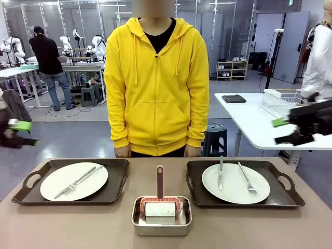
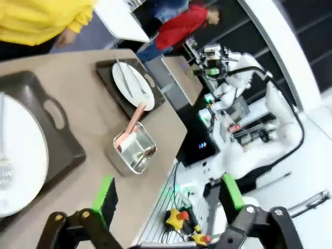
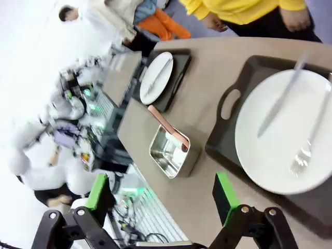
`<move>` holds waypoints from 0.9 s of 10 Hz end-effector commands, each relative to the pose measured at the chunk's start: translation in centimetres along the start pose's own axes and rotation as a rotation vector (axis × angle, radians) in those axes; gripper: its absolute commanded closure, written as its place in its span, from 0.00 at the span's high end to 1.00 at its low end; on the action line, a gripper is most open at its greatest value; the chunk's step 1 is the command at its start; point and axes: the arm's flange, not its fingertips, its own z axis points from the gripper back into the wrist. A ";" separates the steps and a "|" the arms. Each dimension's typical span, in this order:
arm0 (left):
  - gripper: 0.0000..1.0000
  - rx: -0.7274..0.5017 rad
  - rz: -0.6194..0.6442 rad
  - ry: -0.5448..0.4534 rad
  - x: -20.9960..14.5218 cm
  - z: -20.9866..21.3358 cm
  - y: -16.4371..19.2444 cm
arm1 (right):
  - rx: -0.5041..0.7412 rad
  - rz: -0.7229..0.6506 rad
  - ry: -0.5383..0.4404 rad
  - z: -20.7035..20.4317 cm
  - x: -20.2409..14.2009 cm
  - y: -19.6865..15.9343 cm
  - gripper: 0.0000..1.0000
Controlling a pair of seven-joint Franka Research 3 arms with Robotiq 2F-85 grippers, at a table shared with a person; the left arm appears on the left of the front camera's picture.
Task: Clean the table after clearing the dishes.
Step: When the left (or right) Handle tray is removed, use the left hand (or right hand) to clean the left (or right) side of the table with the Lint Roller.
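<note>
On the tan table (image 1: 306, 228) lie two black trays, each with a white plate, a knife and a fork: the left plate (image 1: 74, 181) and the right plate (image 1: 236, 183). My left gripper (image 1: 19, 133) hovers open off the table's left side, above floor level. My right gripper (image 1: 285, 130) hangs open beyond the right end, blurred. In the left wrist view the open gripper (image 2: 168, 197) looks over the near plate (image 2: 18, 161) toward the far plate (image 2: 133, 85). The right wrist view has the open gripper (image 3: 162, 194) beside the near plate (image 3: 282, 132), with the far plate (image 3: 156, 77) beyond.
A steel pan (image 1: 161, 215) holding a pink-handled white roller (image 1: 160, 182) sits at the front middle between the trays. A person in a yellow hoodie (image 1: 155, 88) stands at the far edge, hands near the table. A white side table (image 1: 249, 116) stands behind on the right.
</note>
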 end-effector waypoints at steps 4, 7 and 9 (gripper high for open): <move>1.00 0.172 0.242 -0.220 -5.0 13.0 1.9 | -0.028 -0.256 -0.271 11.2 -3.9 -5.7 1.00; 1.00 0.210 0.343 -0.313 -6.4 16.4 3.5 | -0.060 -0.315 -0.314 13.6 -5.4 -7.4 1.00; 1.00 0.210 0.327 -0.296 -7.3 16.4 3.5 | -0.068 -0.288 -0.298 14.1 -6.0 -7.9 1.00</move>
